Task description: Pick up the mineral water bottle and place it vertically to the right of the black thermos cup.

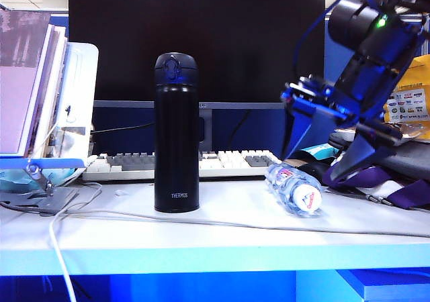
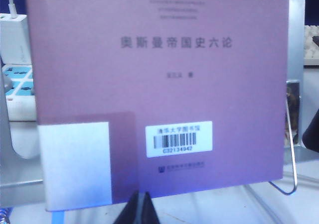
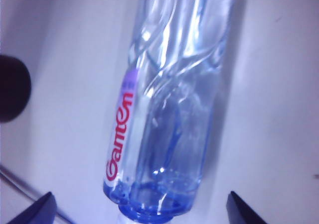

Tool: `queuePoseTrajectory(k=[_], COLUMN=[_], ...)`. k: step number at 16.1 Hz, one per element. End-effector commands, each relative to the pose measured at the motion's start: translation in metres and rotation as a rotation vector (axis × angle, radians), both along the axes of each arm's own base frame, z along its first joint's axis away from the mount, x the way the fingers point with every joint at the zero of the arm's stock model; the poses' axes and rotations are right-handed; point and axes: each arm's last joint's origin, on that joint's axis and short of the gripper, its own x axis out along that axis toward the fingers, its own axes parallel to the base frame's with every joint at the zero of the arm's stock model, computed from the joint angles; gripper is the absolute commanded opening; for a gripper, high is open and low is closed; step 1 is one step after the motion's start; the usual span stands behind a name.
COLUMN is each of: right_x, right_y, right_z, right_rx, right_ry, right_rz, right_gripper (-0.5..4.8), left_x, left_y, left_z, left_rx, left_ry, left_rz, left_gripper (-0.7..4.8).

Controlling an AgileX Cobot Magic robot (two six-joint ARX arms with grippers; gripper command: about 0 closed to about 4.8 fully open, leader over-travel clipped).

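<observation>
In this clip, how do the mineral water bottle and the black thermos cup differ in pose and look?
Pose: the mineral water bottle lies on its side, while the black thermos cup stands upright. Look: the bottle is clear plastic with a red-lettered label; the thermos is opaque matte black. Size: the thermos is the taller and bulkier of the two. The right hand hangs open over the bottle; nothing is near the thermos. Both rest on the same white table.

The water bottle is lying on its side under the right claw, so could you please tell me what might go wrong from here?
1. The water bottle is round and lying down; the open right claw could nudge it into a roll.
2. The flask is tall and slim, so a careless swing might topple it.
3. A cable crosses the likely placing spot.
</observation>
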Motion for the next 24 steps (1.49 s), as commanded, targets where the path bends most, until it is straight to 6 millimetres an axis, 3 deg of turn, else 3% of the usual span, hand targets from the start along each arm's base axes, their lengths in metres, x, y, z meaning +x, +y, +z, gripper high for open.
queuePoseTrajectory(k=[1, 11, 19, 20, 21, 24], right_x=[0.007, 0.007, 0.009, 0.010, 0.010, 0.014], right_y=[0.004, 0.008, 0.009, 0.009, 0.010, 0.011], right_z=[-0.008, -0.019, -0.016, -0.015, -0.015, -0.013], right_rx=[0.032, -0.041, -0.032, -0.027, -0.023, 0.002], right_ry=[0.042, 0.147, 0.134, 0.129, 0.126, 0.098], right_rz=[0.042, 0.061, 0.063, 0.060, 0.058, 0.033], right_gripper=[4.79, 4.79, 4.79, 4.19, 4.02, 4.32], left_x=[0.000, 0.000, 0.000, 0.000, 0.000, 0.000], left_y=[0.000, 0.000, 0.000, 0.000, 0.000, 0.000], left_z=[-0.001, -0.001, -0.001, -0.001, -0.001, -0.001], left_rx=[0.001, 0.001, 0.001, 0.001, 0.001, 0.001], left_ry=[0.009, 0.009, 0.009, 0.009, 0.009, 0.009], left_rz=[-0.004, -0.004, -0.004, -0.005, -0.004, -0.004], left_gripper=[-0.05, -0.05, -0.05, -0.05, -0.05, -0.05])
